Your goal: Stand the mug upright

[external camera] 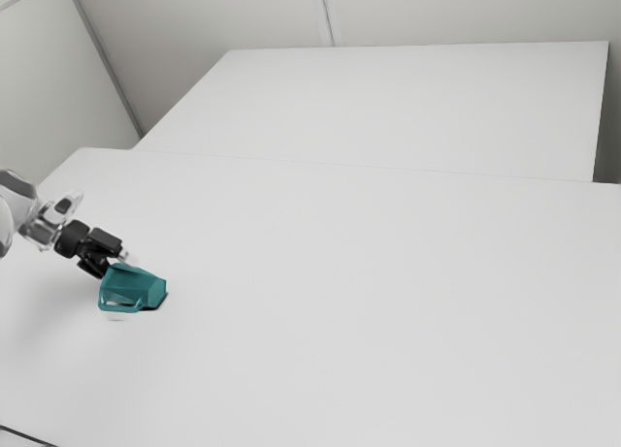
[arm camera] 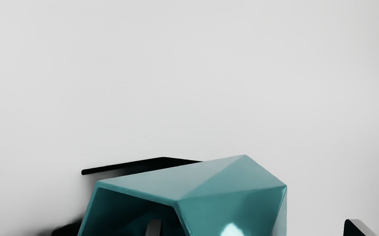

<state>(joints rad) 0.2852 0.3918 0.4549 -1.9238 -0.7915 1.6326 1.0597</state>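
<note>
In the exterior view my gripper [external camera: 114,262] is at the left, right at the upper edge of the teal mug [external camera: 139,287]. The faceted mug lies on its side on the table. Seen by the wrist camera, the gripper [arm camera: 255,227] stands open, its fingers wide apart. One fingertip [arm camera: 154,228] shows within the mouth of the mug [arm camera: 232,200], and the other is outside, past the mug's far wall with a gap between. The lower part of the mug is cut off there.
The white table [external camera: 369,302] extends widely toward the exterior view's right. A second white surface [external camera: 408,108] stands behind it. A dark cable [external camera: 27,436] crosses the near left corner. The mug's dark shadow lies beside it.
</note>
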